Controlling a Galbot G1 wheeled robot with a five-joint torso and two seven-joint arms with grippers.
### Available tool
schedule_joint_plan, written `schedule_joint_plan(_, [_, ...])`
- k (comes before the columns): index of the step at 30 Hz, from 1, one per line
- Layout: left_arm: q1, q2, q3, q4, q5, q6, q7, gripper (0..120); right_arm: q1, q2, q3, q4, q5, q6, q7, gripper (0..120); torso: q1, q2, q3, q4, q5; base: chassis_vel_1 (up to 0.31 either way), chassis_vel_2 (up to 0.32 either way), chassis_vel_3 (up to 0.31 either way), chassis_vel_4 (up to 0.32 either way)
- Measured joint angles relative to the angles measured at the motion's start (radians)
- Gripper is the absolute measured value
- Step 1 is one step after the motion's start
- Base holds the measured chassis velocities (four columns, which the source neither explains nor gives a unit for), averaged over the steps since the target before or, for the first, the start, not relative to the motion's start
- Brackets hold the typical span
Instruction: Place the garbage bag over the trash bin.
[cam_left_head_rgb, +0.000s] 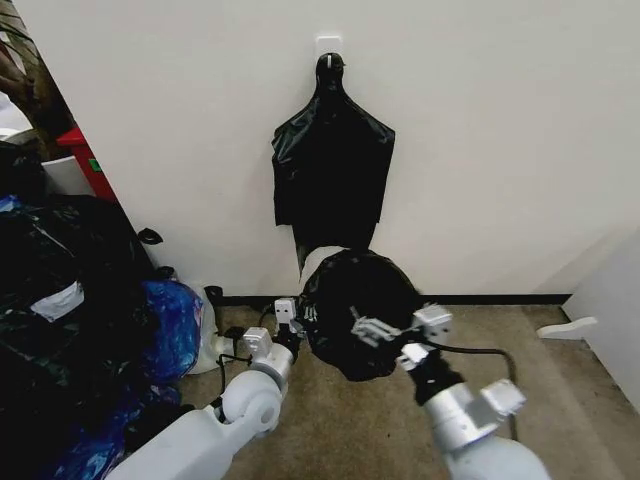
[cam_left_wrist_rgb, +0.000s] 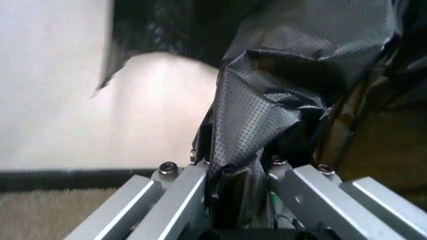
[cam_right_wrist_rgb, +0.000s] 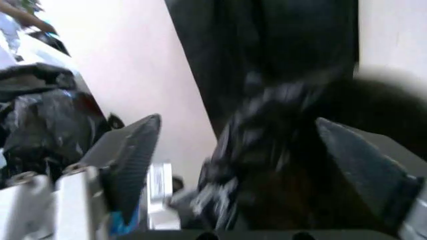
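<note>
Against the pale wall, a bunch of flat black bags (cam_left_head_rgb: 333, 165) hangs from a hook above brown carpet (cam_left_head_rgb: 350, 420), with a heap of stuffed bags (cam_left_head_rgb: 70, 300) off to my left. Between my two arms the garbage bag (cam_left_head_rgb: 360, 305) bulges as a dark rounded mass low by the skirting; I judge it hangs in the air from my left gripper, not over the trash bin, whose cream sides I cannot see. My left gripper (cam_left_head_rgb: 290, 322) is clamped on a fold of the bag's film at its left edge. My right gripper (cam_left_head_rgb: 392, 342) stands with fingers spread at the bag's right side, gripping nothing. Placing the bag over the bin looks left to do.
</note>
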Motion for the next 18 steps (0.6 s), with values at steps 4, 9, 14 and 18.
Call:
schedule_joint_plan(4, [-0.009,-0.009,0.012,0.005,0.081,-0.027,0.005,2,0.135,0.035,-0.065,-0.041,0.226,-0.08,0.233,67,0.0,0.0,0.0,0.0,-0.0001,0.0,0.0,0.0,0.0])
schedule_joint_plan(9, [-0.008,0.003,0.014,-0.01,0.169,-0.055,0.023,2,0.277,0.081,-0.091,-0.046,0.49,-0.123,0.55,50,0.0,0.0,0.0,0.0001,-0.0002,0.0,0.0,0.0,0.0])
schedule_joint_plan(14, [0.0,0.018,-0.003,-0.01,0.26,-0.09,0.061,2,0.345,0.117,-0.097,-0.071,0.641,-0.122,0.699,34,0.0,0.0,0.0,0.0003,-0.0002,0.0,0.0,0.0,0.0])
schedule_joint_plan(18, [-0.001,0.015,-0.004,-0.023,0.29,-0.098,0.07,2,0.362,0.152,-0.108,-0.166,0.628,-0.106,0.712,15,0.0,0.0,0.0,-0.0001,-0.0002,0.0,0.0,0.0,0.0])
